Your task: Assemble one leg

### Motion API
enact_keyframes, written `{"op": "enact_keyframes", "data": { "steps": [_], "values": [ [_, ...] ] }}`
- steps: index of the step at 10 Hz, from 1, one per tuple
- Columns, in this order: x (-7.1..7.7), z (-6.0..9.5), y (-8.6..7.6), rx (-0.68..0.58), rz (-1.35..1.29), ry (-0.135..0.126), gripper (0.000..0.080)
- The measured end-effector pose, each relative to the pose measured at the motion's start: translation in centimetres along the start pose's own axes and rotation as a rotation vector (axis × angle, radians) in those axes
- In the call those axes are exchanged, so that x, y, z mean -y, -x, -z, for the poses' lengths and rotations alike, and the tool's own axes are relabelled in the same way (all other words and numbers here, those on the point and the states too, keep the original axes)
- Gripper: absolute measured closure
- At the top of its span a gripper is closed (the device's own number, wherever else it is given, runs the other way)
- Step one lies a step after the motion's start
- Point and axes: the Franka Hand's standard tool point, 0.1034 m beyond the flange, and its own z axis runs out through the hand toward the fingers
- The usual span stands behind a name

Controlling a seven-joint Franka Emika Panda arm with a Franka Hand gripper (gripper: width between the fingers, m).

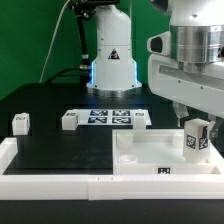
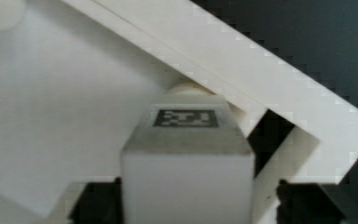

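My gripper (image 1: 194,122) is opening around the leg (image 1: 196,138), a small white upright block with a black-and-white tag, which stands in the right front corner of the large white tray (image 1: 140,165). In the wrist view the leg (image 2: 185,150) fills the middle between my dark fingers (image 2: 98,200), its tag facing the camera, close to the tray's raised wall (image 2: 247,70).
Three look-alike legs stand on the black table: one at the exterior view's left (image 1: 20,122), one (image 1: 69,120) and one (image 1: 140,119) beside the marker board (image 1: 108,117). A white wall (image 1: 40,180) runs along the front. The arm's base (image 1: 112,60) stands behind.
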Motion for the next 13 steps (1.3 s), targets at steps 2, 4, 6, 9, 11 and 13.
{"op": "enact_keyframes", "data": {
  "steps": [2,4,6,9,11,13],
  "values": [
    [0.02,0.06,-0.03,-0.003,0.221,0.003,0.0210],
    [0.10,0.13,0.04,0.000,0.429,0.004,0.0153],
    [0.24,0.12,0.12,-0.004,0.709,-0.001,0.0151],
    [0.55,0.10,0.66,-0.007,1.025,-0.005,0.0151],
    [0.61,0.14,0.71,-0.008,1.260,-0.003,0.0151],
    [0.33,0.12,0.16,-0.008,1.398,-0.002,0.0151]
  ]
}}
